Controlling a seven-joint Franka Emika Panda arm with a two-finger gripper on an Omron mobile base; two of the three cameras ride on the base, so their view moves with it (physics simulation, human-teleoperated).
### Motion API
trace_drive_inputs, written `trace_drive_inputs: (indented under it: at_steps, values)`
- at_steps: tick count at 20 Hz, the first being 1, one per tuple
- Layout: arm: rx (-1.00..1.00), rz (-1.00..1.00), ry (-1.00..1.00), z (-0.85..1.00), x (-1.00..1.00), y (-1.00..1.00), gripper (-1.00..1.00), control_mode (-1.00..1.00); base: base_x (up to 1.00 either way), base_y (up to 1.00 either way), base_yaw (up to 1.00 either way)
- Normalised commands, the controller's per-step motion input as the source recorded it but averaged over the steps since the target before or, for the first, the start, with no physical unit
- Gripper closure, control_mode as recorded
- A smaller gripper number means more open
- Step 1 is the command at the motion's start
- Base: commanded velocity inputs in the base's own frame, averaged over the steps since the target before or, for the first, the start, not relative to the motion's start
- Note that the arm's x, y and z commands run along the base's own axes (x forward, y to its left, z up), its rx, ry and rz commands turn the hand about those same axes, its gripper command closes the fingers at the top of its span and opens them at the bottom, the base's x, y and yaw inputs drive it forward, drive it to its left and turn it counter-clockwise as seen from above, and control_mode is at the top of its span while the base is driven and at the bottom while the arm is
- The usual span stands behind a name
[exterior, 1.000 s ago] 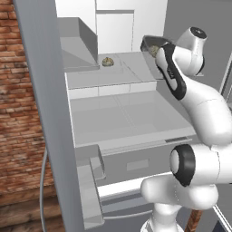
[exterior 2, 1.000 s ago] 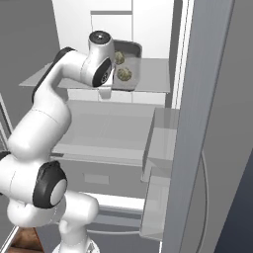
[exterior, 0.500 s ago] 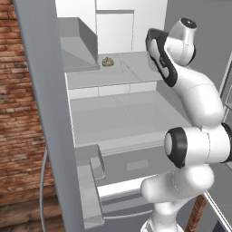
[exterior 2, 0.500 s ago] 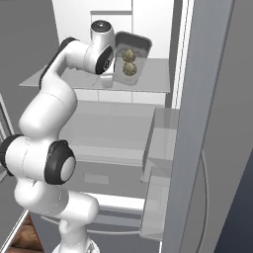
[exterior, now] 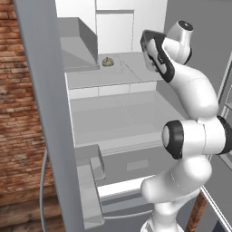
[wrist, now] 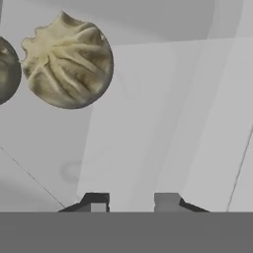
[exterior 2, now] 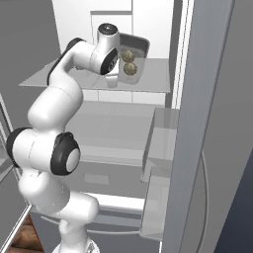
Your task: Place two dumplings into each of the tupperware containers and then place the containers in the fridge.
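Pincer (wrist: 131, 199) first: opening, dark tips clearly apart in the hand view, letting go of the shallow, pale grey, see-through rectangular tupperware container (exterior 2: 141, 48). Released high inside the tall grey-silver fridge (exterior 2: 200, 104), over its pale upper shelf (exterior 2: 94, 81). Loaded with two lumpy, wrinkled tan dumplings (exterior 2: 129, 62), touching, one above the other as seen from the right base view. Seen from the hand: nearer dumpling (wrist: 66, 61) up and to the left of the tips, its partner cut off at the left edge.

Turning on this: tilted steeply, open face toward the right base camera, long axis running nearly up and down, shelf below and beyond the tips. Hence a risk of both pieces rolling out.

Also on that shelf, further back: a third tan dumpling (exterior: 107, 61); whether lying in a second tray cannot be told
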Motion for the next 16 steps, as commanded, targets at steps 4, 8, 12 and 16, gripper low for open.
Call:
trace_drive_inputs:
  at_steps: [4,8,12,16]
  values:
    - [0.0,0.0,0.0,-0.02,0.21,0.03,-1.0,-1.0,0.0,0.0,0.0]
    - [0.0,0.0,0.0,0.0,0.0,0.0,-1.0,-1.0,0.0,0.0,0.0]
    - [0.0,0.0,-0.11,0.0,0.0,0.0,-1.0,-1.0,0.0,0.0,0.0]
    - [0.0,0.0,-0.23,0.03,-0.21,0.0,-1.0,-1.0,0.0,0.0,0.0]
